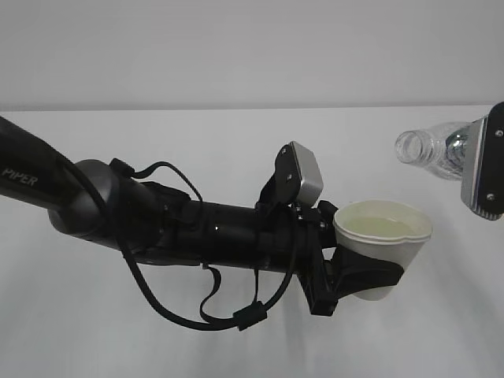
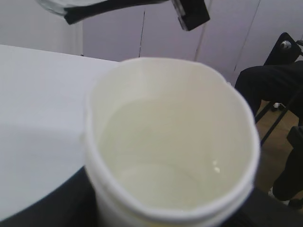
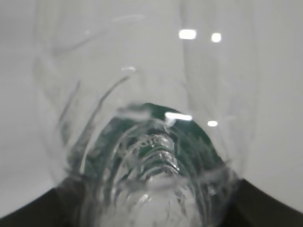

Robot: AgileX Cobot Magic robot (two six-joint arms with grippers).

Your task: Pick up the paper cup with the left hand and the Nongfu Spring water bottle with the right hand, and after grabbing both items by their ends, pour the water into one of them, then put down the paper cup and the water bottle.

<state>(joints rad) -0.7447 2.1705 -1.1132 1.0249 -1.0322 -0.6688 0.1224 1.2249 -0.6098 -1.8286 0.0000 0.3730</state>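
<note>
With my left hand clamped around the paper cup, held upright above the table, and my right hand gripping the tipped, uncapped Nongfu Spring water bottle, both pickups look complete; pouring appears underway or finished, leaving 2 set-downs.

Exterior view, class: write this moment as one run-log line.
left claw: shut on white paper cup, upright, liquid inside | right claw: shut on clear plastic bottle, tipped, open mouth toward cup, apart | pouring: none visible

A white table meets a plain pale wall; wooden floor beyond.
</note>
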